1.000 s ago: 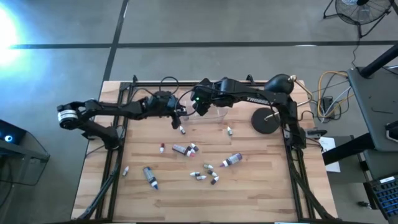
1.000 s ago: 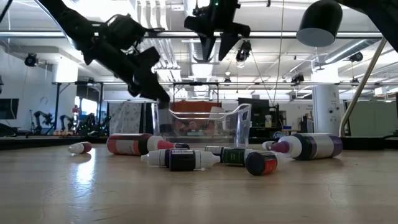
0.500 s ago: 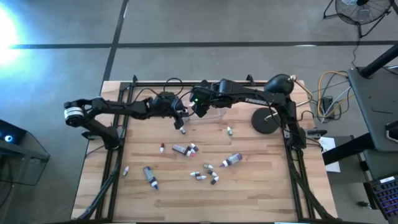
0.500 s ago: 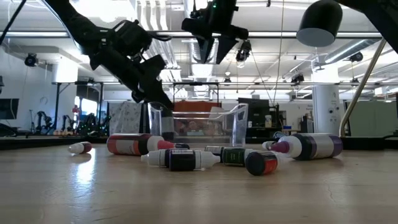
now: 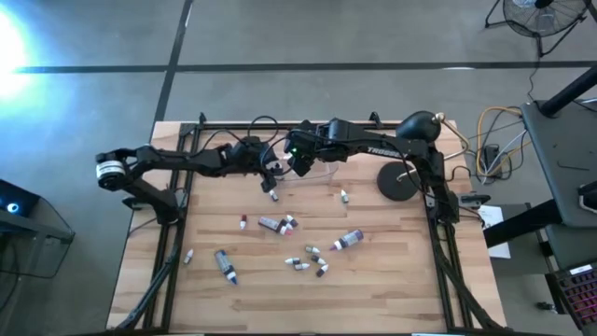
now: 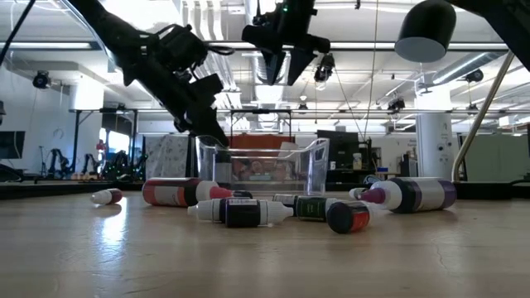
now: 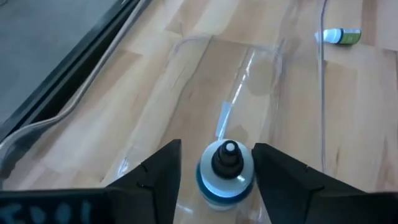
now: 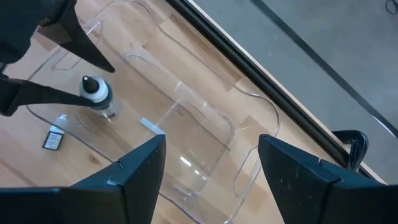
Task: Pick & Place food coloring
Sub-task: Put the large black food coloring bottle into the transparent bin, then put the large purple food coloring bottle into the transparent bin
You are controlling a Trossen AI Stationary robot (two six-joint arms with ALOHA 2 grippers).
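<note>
The food coloring is several tiny bottles and tubes scattered on the wooden table, such as a grey tube (image 5: pixel 225 264) and a purple-capped one (image 5: pixel 347 240). A clear plastic box (image 5: pixel 317 170) stands at the far middle. My left gripper (image 7: pixel 217 148) is open over the box's left end. One small bottle (image 7: pixel 226 171) with a white cap and black tip stands upright between its fingers, inside the box's outline (image 8: pixel 97 96). My right gripper (image 8: pixel 211 140) hangs open above the box with nothing between its fingers. My left gripper has a finger on either side of the small bottle's cap (image 7: pixel 226 163), slanting down from the table's left. A gap shows beside one finger (image 7: pixel 168 165). Whether the other finger (image 7: pixel 273 174) touches the bottle, I cannot tell.
Loose bottles lie just in front of the box (image 5: pixel 272 195) (image 5: pixel 344 196). A black round base (image 5: pixel 399 180) and a black lamp head (image 5: pixel 417 124) stand at the far right. Dark frame rails run along the table's left and right edges.
My left gripper has reached slightly farther over the box's left end and tipped a little, and its fingers have spread apart around the small bottle. My right gripper has kept still above the box.
</note>
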